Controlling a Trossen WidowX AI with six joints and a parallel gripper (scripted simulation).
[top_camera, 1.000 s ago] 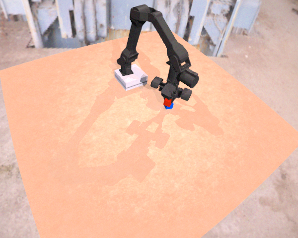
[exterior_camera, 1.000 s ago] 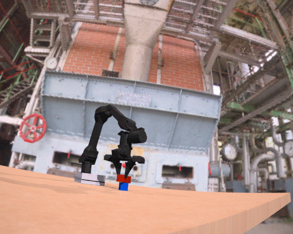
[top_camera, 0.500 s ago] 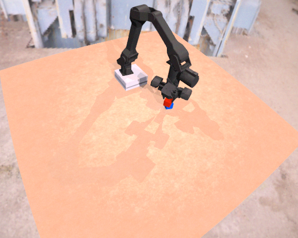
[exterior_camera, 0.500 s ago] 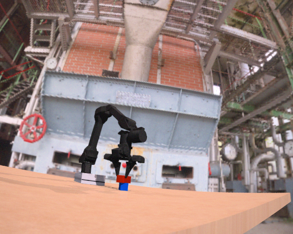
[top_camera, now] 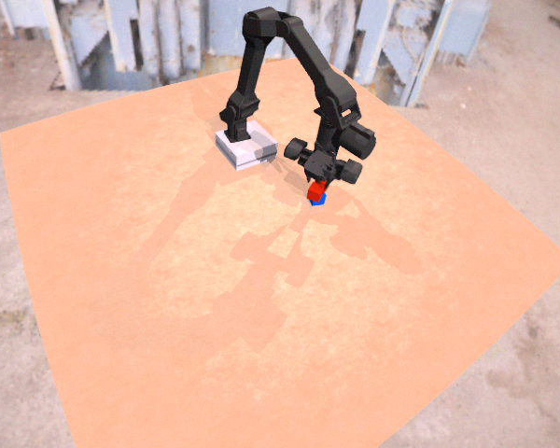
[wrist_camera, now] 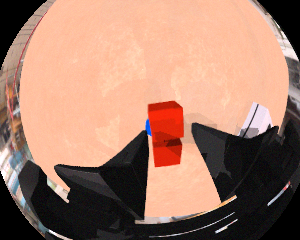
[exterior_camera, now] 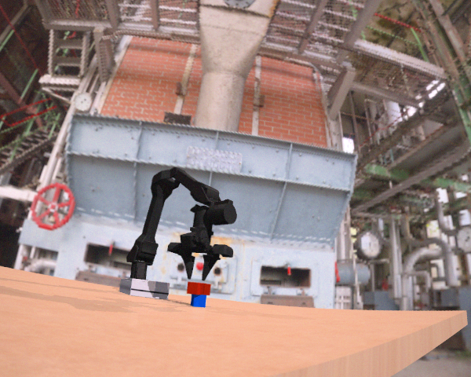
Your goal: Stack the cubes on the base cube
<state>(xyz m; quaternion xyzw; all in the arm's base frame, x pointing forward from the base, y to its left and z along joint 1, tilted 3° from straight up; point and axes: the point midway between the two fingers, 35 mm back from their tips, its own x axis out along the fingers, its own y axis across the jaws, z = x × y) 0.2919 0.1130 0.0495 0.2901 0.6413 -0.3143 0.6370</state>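
The blue base cube (top_camera: 320, 201) (exterior_camera: 198, 301) (wrist_camera: 148, 127) stands on the table, mostly hidden from above by the red cubes. Two red cubes rest over it: one (top_camera: 315, 193) (wrist_camera: 165, 121) is nearer the top camera, the other (wrist_camera: 167, 154) is behind it and mostly hidden in that view. In the exterior view they merge into one level red band (exterior_camera: 198, 288) overhanging the blue cube on both sides. The gap between them cannot be judged. My gripper (exterior_camera: 196, 279) (wrist_camera: 170, 131) is open and empty, its fingertips just above the red cubes, one to either side in the wrist view.
The arm's pale base block (top_camera: 251, 153) (exterior_camera: 144, 287) (wrist_camera: 255, 120) stands behind and to the left of the cubes in the top view. The table (top_camera: 126, 385) (exterior_camera: 106, 345) has its edges well away from the cubes. Arm shadows cross its top.
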